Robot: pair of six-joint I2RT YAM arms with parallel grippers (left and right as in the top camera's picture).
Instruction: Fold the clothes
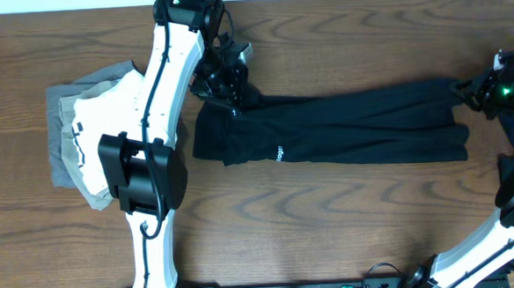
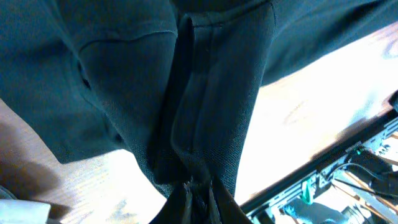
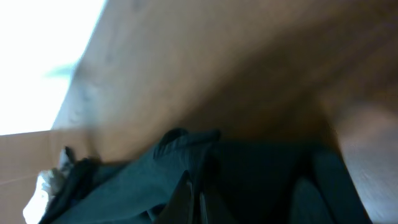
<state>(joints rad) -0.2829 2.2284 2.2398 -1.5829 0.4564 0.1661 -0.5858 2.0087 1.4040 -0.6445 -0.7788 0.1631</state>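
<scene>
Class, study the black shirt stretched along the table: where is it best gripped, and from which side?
Probably at its short ends, coming in from outside each end: the black shirt lies as a long flat band, so only the bunched end edges offer a pinch. The left gripper and right gripper hold it there.

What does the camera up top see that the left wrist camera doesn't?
Only the overhead view shows the whole black shirt stretched between both arms, its tiny white logo, the right pincer holding the far end, and a pile of white and grey clothes. Only the left wrist view shows, up close, a seam running down to where the fabric is pinched. Both show the left pincer gripping the shirt over the wooden table.
</scene>
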